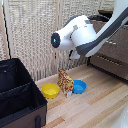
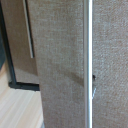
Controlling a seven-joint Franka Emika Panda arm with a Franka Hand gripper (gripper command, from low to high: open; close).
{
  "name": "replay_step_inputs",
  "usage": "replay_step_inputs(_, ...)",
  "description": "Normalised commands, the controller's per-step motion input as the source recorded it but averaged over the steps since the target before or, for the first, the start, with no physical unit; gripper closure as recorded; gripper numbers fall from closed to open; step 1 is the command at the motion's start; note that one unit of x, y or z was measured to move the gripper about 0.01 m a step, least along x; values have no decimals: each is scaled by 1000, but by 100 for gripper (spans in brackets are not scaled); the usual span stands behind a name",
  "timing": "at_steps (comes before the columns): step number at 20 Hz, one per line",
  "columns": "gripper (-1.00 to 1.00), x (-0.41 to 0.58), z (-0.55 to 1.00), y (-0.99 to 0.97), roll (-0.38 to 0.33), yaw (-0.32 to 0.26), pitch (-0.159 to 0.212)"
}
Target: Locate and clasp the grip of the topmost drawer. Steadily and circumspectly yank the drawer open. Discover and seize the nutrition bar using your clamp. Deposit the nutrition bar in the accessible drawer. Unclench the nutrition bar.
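The nutrition bar (image 1: 65, 82), a yellow-orange speckled packet, stands upright on the wooden table between a yellow bowl (image 1: 50, 90) and a blue bowl (image 1: 79, 87). The dark brown dresser (image 1: 113, 61) is at the exterior view's right, partly hidden behind my white arm (image 1: 82, 37); I cannot tell whether the topmost drawer is open or shut. A brown drawer front (image 2: 60, 65) fills the wrist view from very close, with its silver bar handle (image 2: 88, 60) running across it. A second front with its own handle (image 2: 30, 30) lies beside it. My clamp's fingers show in neither view.
A large open black box (image 1: 17, 95) sits on the table at the exterior view's left. A woven screen (image 1: 35, 30) stands behind the table. The pale wooden table top (image 1: 95, 107) runs toward the front.
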Motion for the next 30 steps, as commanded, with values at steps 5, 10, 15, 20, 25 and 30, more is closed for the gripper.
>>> replay_step_inputs(5, -100, 326, 82, 277, 306, -117, -31)
replay_step_inputs(10, -100, 354, 93, 264, 313, -106, -11)
replay_step_inputs(15, -100, 265, 114, 223, 322, -130, 18)
replay_step_inputs(20, -100, 193, 127, 146, 305, -155, 106)
replay_step_inputs(25, -100, 211, 217, 86, 266, -135, 150)
replay_step_inputs(30, -100, 307, 318, 61, 228, -118, 156)
